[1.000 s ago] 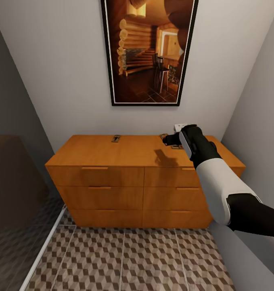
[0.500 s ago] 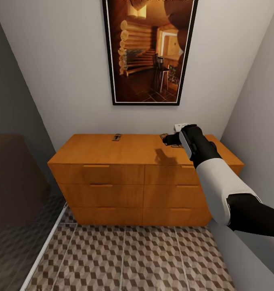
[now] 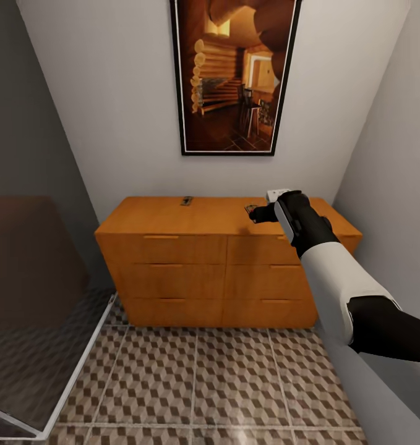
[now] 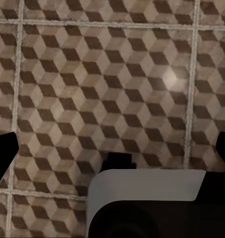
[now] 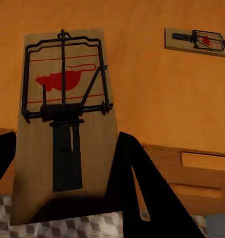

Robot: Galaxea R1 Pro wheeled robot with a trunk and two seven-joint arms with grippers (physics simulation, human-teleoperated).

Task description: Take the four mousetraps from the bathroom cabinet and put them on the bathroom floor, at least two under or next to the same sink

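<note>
The orange-brown cabinet [image 3: 172, 266] stands against the back wall, its drawers shut. One mousetrap [image 3: 186, 201] lies on its top near the wall and a different one shows at the upper right of the right wrist view. My right gripper [image 3: 254, 213] hovers over the right half of the top, shut on another mousetrap [image 5: 67, 124], whose wire and red mark face the camera between the dark fingers [image 5: 137, 188]. My left gripper [image 4: 112, 148] hangs open over the cube-patterned bathroom floor [image 4: 112, 74], nothing between its fingers [image 4: 3, 153].
A framed picture [image 3: 234, 74] hangs above the cabinet, with a white part of my right gripper beside my wrist. A grey wall [image 3: 389, 185] is close on the right. A dark glass shower area [image 3: 30, 296] with a white rail lies at the left. Patterned floor [image 3: 222, 383] spreads before the cabinet.
The whole view has shifted: the cabinet now looks farther off and more to the right, so the camera moved back. My right gripper keeps the mousetrap and sits nearer the cabinet's front edge.
</note>
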